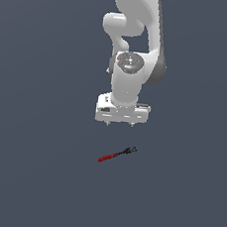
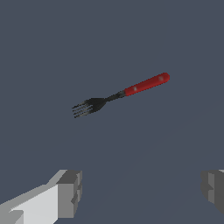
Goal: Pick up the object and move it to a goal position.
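Observation:
The object is a small fork (image 1: 116,155) with a red handle and a black tined end, lying flat on the dark grey floor. In the wrist view the fork (image 2: 124,92) lies at a slant, the black tines at one end and the red handle at the other. My gripper (image 1: 120,123) hangs above the floor, apart from the fork, which lies toward the front of it in the exterior view. The gripper (image 2: 142,192) is open and empty. Its two fingertips (image 2: 70,192) stand wide apart, much wider than the fork's thickness.
The white arm (image 1: 136,43) rises behind the gripper in the exterior view. The plain dark grey floor (image 1: 33,176) surrounds the fork on every side, with no other objects in sight.

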